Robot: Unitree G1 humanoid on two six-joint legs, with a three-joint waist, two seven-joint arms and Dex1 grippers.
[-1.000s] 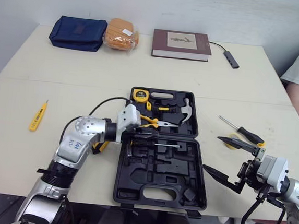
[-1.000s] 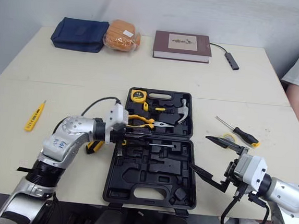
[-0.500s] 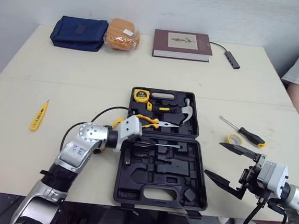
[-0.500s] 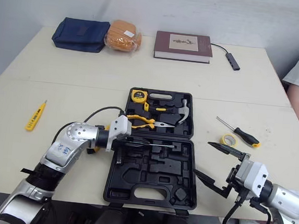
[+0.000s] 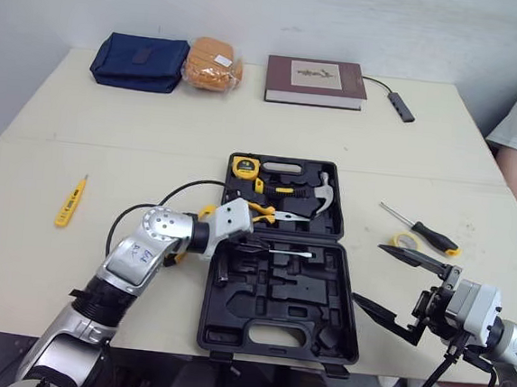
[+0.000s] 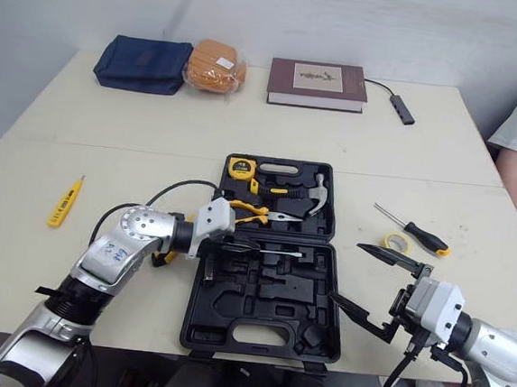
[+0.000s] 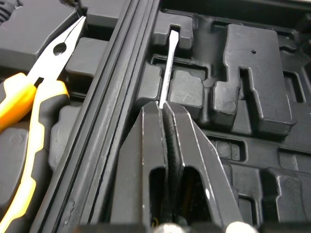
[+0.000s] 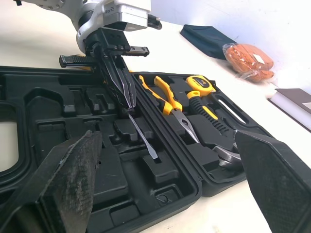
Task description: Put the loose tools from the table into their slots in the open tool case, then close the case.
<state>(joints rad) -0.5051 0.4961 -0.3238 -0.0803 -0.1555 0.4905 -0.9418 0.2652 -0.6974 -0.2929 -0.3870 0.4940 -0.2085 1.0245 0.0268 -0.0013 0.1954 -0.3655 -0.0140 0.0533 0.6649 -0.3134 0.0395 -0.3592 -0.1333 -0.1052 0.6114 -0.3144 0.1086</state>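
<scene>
1. Left gripper (image 5: 247, 244): fingers (image 7: 146, 145) are pinched fully shut with nothing between them, pressing down on the flathead screwdriver (image 5: 285, 252) from above. The blade points to 3 o'clock.
2. The flathead screwdriver lies across the near half of the open tool case (image 5: 268, 346), just beside the hinge line. The blade tip is over a moulded recess. Can't tell if it's fully seated.
3. Right gripper (image 5: 367, 274): spread wide, holding nothing, hovering just off the case's 3 o'clock edge.
4. The half of the case at 12 o'clock holds a tape measure (image 5: 244, 166), pliers (image 5: 270, 213) and a hammer (image 5: 322, 192), all in their slots.
5. Loose on the table (image 5: 156, 121): a black-handled screwdriver (image 5: 427, 233) and a yellow tape roll (image 5: 405, 241) just beside it, both at 3 o'clock of the case. A yellow tester pen (image 5: 70, 201) lies well apart at 9 o'clock.
</scene>
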